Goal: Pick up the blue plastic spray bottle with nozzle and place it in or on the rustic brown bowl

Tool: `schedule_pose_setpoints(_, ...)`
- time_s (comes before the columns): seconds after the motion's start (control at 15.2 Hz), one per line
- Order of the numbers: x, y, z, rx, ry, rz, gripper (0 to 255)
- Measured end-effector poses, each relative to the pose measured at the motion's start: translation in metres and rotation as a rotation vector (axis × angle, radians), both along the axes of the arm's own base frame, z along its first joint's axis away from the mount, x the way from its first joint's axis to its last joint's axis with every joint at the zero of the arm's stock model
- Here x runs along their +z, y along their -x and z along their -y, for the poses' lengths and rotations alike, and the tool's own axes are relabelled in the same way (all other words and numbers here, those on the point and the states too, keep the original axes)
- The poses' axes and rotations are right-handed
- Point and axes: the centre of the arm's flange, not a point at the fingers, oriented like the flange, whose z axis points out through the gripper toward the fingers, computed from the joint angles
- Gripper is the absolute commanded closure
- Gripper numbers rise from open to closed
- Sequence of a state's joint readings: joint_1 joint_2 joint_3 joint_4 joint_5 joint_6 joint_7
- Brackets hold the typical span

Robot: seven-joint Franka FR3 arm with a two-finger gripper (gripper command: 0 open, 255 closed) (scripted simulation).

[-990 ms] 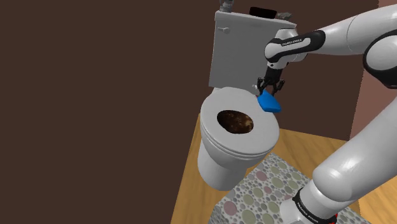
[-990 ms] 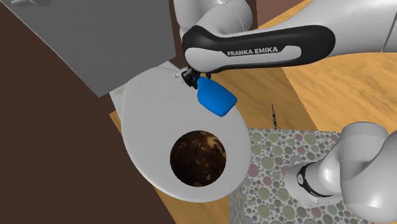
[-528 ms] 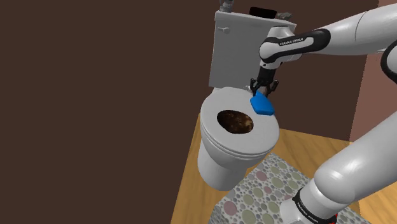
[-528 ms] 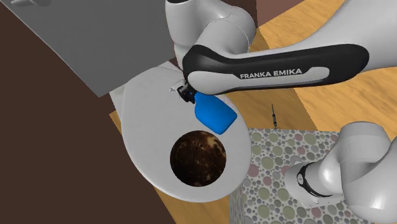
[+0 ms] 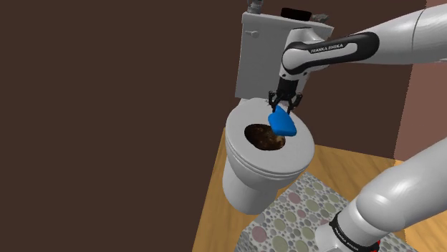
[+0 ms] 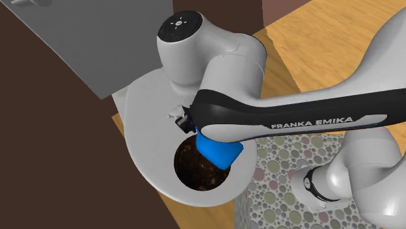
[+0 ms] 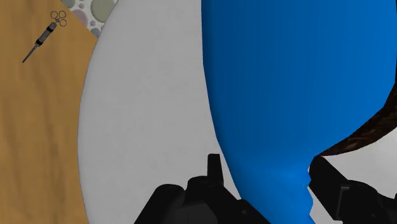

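Note:
The blue spray bottle (image 5: 282,124) hangs body-down from my black gripper (image 5: 284,106), which is shut on its neck. It hovers over the edge of the dark brown bowl (image 5: 262,137), which rests on the white toilet lid (image 5: 268,163). In the second exterior view the bottle (image 6: 218,151) overlaps the bowl (image 6: 197,172) under my forearm, with the gripper (image 6: 188,123) just above it. In the wrist view the bottle (image 7: 292,83) sits clasped between both fingers (image 7: 215,168), a sliver of the bowl (image 7: 364,132) shows beside it, and the nozzle is hidden.
The grey toilet tank (image 5: 265,54) rises just behind the gripper. A dark brown wall (image 5: 107,107) stands at the shoulder view's left. My pebble-patterned stand (image 5: 294,218) sits on the wooden floor (image 5: 215,200). A small syringe-like object (image 7: 43,38) lies on the floor beside the toilet.
My gripper has carried the blue bottle toward the shoulder view's left, from beside the lid's edge to over the bowl's rim. The bowl has not moved.

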State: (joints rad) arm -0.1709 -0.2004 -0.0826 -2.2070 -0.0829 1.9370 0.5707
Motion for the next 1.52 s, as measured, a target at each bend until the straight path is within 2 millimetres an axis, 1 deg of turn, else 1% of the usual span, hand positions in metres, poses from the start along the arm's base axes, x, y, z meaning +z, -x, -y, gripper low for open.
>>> schedule_pose_setpoints(0.13, 0.003, 0.000, -0.030, 0.001, 0.000, 0.000, 255)
schedule_pose_setpoints(0.2, 0.000, -0.003, -0.043, 0.001, 0.000, 0.000, 255)
schedule_pose_setpoints(0.26, 0.002, -0.001, -0.058, 0.000, 0.000, 0.000, 255)
schedule_pose_setpoints(0.4, -0.006, -0.002, -0.066, 0.000, 0.001, -0.001, 255)
schedule_pose_setpoints(1.19, -0.070, -0.002, -0.069, -0.001, 0.000, -0.001, 255)
schedule_pose_setpoints(1.32, -0.075, -0.002, -0.069, -0.001, 0.000, -0.001, 255)
schedule_pose_setpoints(1.52, -0.076, -0.003, -0.069, -0.002, 0.001, 0.000, 255)
